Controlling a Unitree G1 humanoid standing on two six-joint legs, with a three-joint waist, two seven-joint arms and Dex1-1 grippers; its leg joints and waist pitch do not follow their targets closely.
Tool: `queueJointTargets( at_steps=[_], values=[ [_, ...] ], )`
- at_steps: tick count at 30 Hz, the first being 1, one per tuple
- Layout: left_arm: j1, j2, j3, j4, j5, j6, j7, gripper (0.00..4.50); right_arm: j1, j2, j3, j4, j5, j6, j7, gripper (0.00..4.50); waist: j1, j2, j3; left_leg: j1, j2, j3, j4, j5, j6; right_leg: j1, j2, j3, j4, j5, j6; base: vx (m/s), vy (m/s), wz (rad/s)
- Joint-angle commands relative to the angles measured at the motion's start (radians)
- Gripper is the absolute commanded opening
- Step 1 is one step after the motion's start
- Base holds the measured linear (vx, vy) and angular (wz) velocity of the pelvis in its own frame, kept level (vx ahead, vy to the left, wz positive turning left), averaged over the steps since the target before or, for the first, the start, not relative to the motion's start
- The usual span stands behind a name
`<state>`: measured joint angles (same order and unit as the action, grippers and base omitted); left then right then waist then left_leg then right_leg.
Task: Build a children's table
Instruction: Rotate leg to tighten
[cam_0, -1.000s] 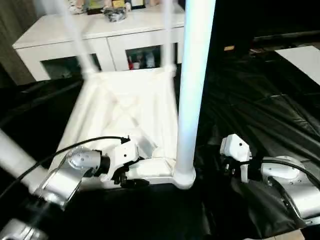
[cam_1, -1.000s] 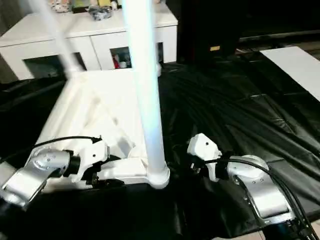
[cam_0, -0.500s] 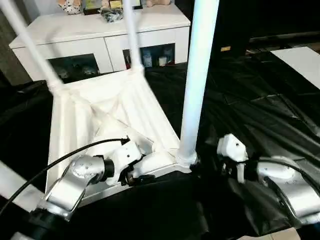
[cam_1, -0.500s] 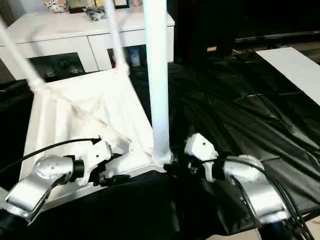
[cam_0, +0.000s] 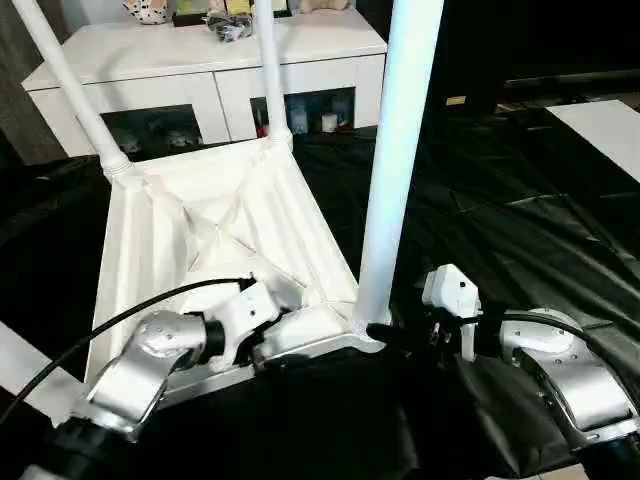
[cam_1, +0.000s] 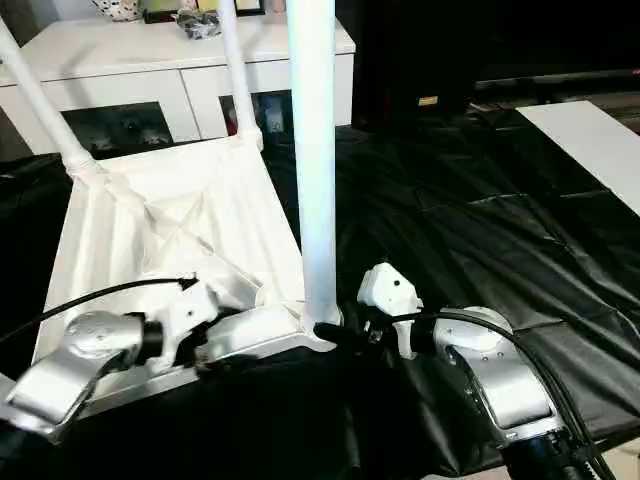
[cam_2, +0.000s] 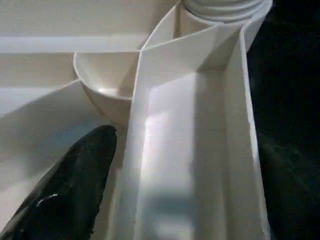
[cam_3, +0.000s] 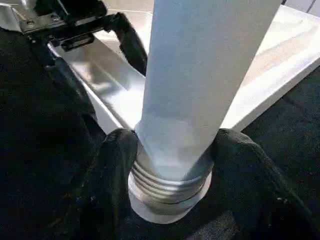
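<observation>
The children's table (cam_0: 220, 230) lies upside down on a black sheet, ribbed underside up. Two white legs (cam_0: 70, 90) (cam_0: 268, 70) stand at its far corners. A third leg (cam_0: 400, 150) rises from the near right corner. My right gripper (cam_0: 375, 332) is shut on this leg's threaded base (cam_3: 170, 185), one black finger (cam_3: 117, 165) on each side. My left gripper (cam_0: 265, 355) stands open astride the table's near rim, left of that leg. One of its fingers (cam_2: 75, 190) lies inside the ribbed underside beside a rib.
A white cabinet (cam_0: 200, 60) with glass doors stands behind the table, small items on top. The wrinkled black sheet (cam_0: 500, 200) covers the floor to the right. A white panel (cam_0: 610, 120) lies at the far right edge.
The table has turned. My right gripper stays around the near leg's base. My left gripper stays at the near rim.
</observation>
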<state>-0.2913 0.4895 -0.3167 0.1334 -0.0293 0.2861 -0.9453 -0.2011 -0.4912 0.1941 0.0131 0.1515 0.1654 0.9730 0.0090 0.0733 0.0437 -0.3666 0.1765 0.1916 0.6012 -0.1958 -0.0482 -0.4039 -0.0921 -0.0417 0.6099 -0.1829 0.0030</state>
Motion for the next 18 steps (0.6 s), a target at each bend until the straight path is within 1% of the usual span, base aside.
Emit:
queueJointTargets(
  at_steps=[1, 3, 4, 6, 9, 13, 15, 16, 18],
  values=[
    [-0.023, 0.009, -0.002, 0.022, 0.031, 0.025, 0.024, 4.42, -0.013, 0.003, 0.010, -0.001, -0.002, -0.008, 0.002, 2.68, 0.007, -0.009, -0.053, 0.005, 0.040, -0.025, -0.079, -0.300, 0.046, 0.042, -0.041, 0.030, -0.086, -0.302, -0.200, 0.000, 0.000, 0.00],
    [-0.032, 0.010, -0.008, 0.035, 0.049, 0.025, 0.034, 4.42, -0.009, 0.003, 0.010, -0.001, -0.003, -0.009, 0.000, 2.68, 0.006, -0.008, -0.054, 0.005, 0.040, -0.026, -0.079, -0.303, 0.044, 0.042, -0.041, 0.030, -0.087, -0.311, -0.196, 0.000, 0.000, 0.00],
    [-0.035, 0.010, -0.009, 0.038, 0.053, 0.035, 0.036, 4.42, -0.007, 0.003, 0.010, -0.002, -0.004, -0.010, -0.001, 2.68, 0.006, -0.004, -0.054, 0.006, 0.040, -0.026, -0.079, -0.303, 0.043, 0.042, -0.041, 0.030, -0.087, -0.308, -0.197, 0.000, 0.000, 0.00],
    [-0.041, 0.012, -0.026, 0.042, 0.070, 0.056, 0.038, 4.42, -0.003, 0.004, 0.011, -0.003, -0.005, -0.013, -0.006, 2.68, 0.005, -0.006, -0.053, 0.005, 0.040, -0.026, -0.080, -0.311, 0.041, 0.042, -0.040, 0.029, -0.088, -0.308, -0.198, 0.000, 0.000, 0.00],
    [-0.041, 0.001, -0.032, 0.049, 0.068, 0.053, 0.044, 4.42, -0.001, 0.005, 0.012, -0.004, -0.005, -0.013, -0.008, 2.68, 0.003, -0.006, -0.053, 0.005, 0.039, -0.027, -0.080, -0.325, 0.038, 0.042, -0.041, 0.029, -0.089, -0.326, -0.196, 0.000, 0.000, 0.00],
    [-0.048, -0.042, -0.013, 0.086, 0.059, -0.003, 0.086, 4.42, -0.005, 0.007, 0.013, 0.000, -0.005, -0.015, -0.011, 2.68, 0.005, -0.008, -0.052, 0.007, 0.040, -0.026, -0.080, -0.329, 0.040, 0.039, -0.041, 0.029, -0.093, -0.334, -0.195, 0.000, 0.000, 0.00],
    [-0.050, -0.058, 0.003, 0.100, 0.040, -0.023, 0.091, 4.42, -0.009, 0.009, 0.014, 0.004, -0.005, -0.016, -0.012, 2.68, 0.006, -0.008, -0.052, 0.006, 0.038, -0.027, -0.079, -0.334, 0.041, 0.039, -0.041, 0.029, -0.094, -0.355, -0.188, 0.000, 0.000, 0.00],
    [-0.052, -0.069, 0.015, 0.110, 0.032, -0.036, 0.100, 4.26, -0.011, 0.011, 0.014, 0.009, -0.006, -0.017, -0.013, 2.68, 0.006, -0.007, -0.052, 0.006, 0.039, -0.027, -0.079, -0.336, 0.041, 0.038, -0.042, 0.029, -0.096, -0.365, -0.185, 0.000, 0.000, 0.00],
    [-0.051, -0.075, 0.021, 0.128, 0.024, -0.048, 0.104, 4.26, -0.009, 0.012, 0.014, 0.011, -0.006, -0.019, -0.014, 2.68, 0.007, -0.008, -0.052, 0.005, 0.039, -0.027, -0.080, -0.342, 0.040, 0.038, -0.041, 0.029, -0.096, -0.369, -0.181, 0.000, 0.000, 0.00]
  ],
)
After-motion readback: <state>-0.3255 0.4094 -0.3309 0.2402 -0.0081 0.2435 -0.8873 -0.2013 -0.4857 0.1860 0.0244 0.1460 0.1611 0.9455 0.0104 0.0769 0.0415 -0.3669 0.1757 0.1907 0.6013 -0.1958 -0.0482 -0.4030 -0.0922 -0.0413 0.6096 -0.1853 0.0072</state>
